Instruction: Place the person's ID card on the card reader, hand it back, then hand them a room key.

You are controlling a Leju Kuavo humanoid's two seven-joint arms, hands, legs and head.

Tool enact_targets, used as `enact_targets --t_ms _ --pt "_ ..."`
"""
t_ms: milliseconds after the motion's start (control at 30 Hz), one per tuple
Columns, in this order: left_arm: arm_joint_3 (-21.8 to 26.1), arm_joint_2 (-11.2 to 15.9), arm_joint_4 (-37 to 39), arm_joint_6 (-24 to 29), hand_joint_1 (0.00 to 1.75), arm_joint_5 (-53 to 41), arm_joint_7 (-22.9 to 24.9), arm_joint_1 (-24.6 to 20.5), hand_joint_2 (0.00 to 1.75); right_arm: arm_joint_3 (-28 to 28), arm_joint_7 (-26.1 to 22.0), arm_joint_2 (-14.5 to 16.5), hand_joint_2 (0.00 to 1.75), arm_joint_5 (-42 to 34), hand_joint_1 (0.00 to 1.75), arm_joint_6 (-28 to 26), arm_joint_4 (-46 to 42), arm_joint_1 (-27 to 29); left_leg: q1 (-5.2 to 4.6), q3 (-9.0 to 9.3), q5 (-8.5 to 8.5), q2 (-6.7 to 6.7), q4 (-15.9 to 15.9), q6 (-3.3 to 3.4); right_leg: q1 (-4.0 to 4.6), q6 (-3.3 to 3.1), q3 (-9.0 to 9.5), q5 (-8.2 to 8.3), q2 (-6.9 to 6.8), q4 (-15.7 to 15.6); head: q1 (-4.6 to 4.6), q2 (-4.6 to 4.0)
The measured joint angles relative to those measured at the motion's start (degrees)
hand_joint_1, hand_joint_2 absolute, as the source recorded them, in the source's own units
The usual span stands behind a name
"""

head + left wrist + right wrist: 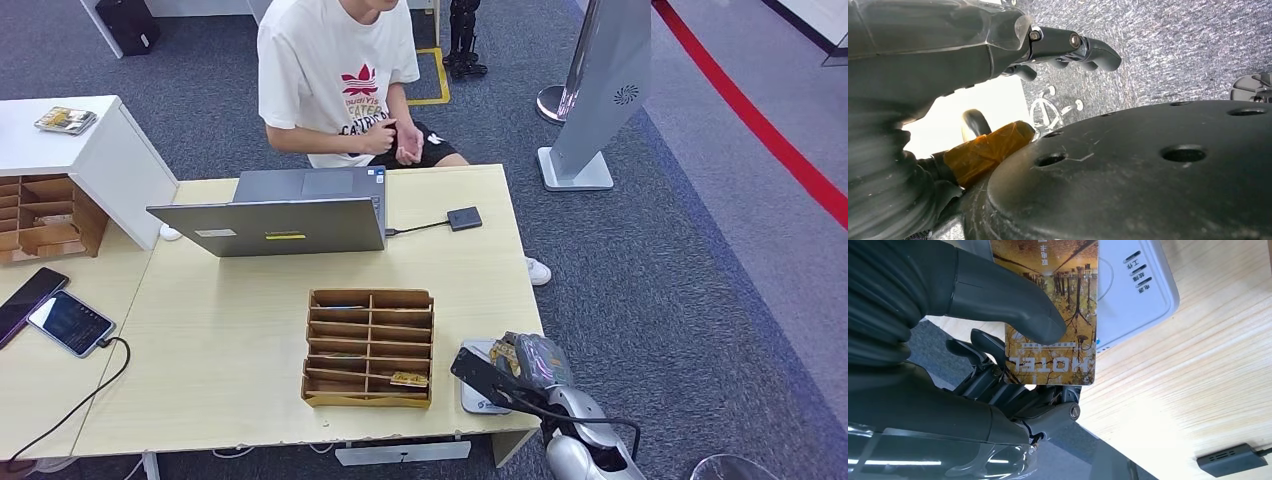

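Nearest the head camera, at the table's (230,390) front right corner, the right hand (528,362) pinches a room key card (505,352) with a golden tree picture; the right wrist view shows the grey thumb (1013,305) pressed on the card's face (1050,315), the darker fingers (983,365) behind it, and the word HOTEL printed across one end. That card is held over the white card reader (478,400), which lies flat at the same corner and reaches the front edge; whether card and reader touch cannot be told. Just beside the reader, toward the middle of the front edge, stands a brown divided card organizer (369,347), with one small card (409,379) in its compartment nearest the front right. Along the back edge an open grey laptop (290,212) faces the person (340,80), who sits behind the table in a white printed T-shirt with both hands together at the waist. A thin cable runs from the laptop to a small black box (464,218) near the back right corner. The left hand (1068,47) hangs over grey carpet with its dark fingers open and nothing between them. On the adjoining surface to the left, two phones (50,310) lie near its edge, one on a black cable.
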Motion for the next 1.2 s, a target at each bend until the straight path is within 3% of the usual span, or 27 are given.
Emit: enact_targets --t_ms 433,667,1200 --pt "-0.2 0.0 0.0 0.0 0.0 0.2 0.0 0.0 1.75 0.0 -0.6 0.0 1.75 0.1 1.75 -0.5 -0.2 0.1 0.0 0.02 0.0 0.0 0.0 0.0 0.0 0.0 0.02 0.0 0.0 0.0 0.0 0.0" --pt "-0.4 0.0 0.0 -0.1 0.0 0.9 -0.2 0.0 1.75 -0.1 -2.3 0.0 1.75 1.1 1.75 -4.2 -2.6 1.3 0.0 -0.03 0.0 0.0 0.0 0.0 0.0 0.0 0.07 0.01 0.01 0.0 0.0 0.0" --pt "-0.4 0.0 0.0 -0.1 0.0 0.9 -0.2 0.0 1.75 -0.1 -2.3 0.1 1.75 1.2 1.75 -4.3 -4.4 2.1 0.0 -0.07 0.0 0.0 0.0 0.0 0.0 0.0 0.04 0.01 0.0 0.0 0.0 0.0"
